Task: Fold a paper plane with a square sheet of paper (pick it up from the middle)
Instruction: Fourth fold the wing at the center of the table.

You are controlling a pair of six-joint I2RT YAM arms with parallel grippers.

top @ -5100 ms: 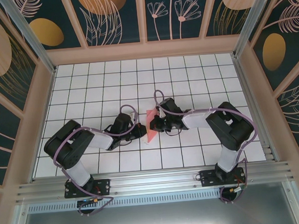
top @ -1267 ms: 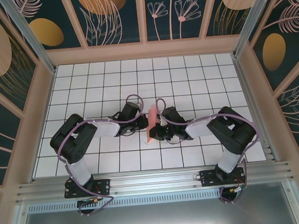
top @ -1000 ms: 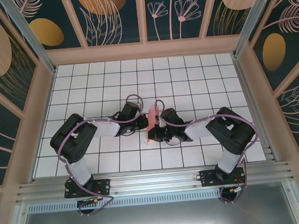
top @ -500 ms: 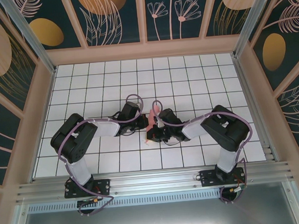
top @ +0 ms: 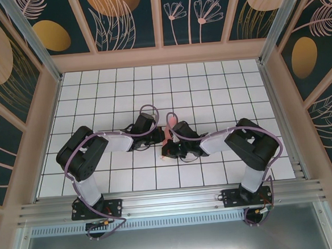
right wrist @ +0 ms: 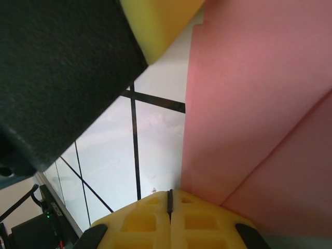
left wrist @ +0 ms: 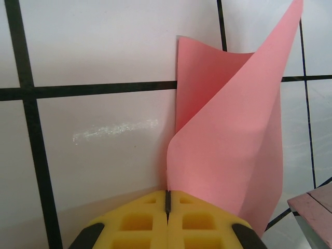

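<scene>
From above, the sheet of paper (top: pixel 167 134) is a pink sliver between the left gripper (top: pixel 157 140) and right gripper (top: pixel 169 151) on the table (top: pixel 220 86). Wrist cameras reveal it curling upright beside each gripper's tightly closed jaws.
</scene>
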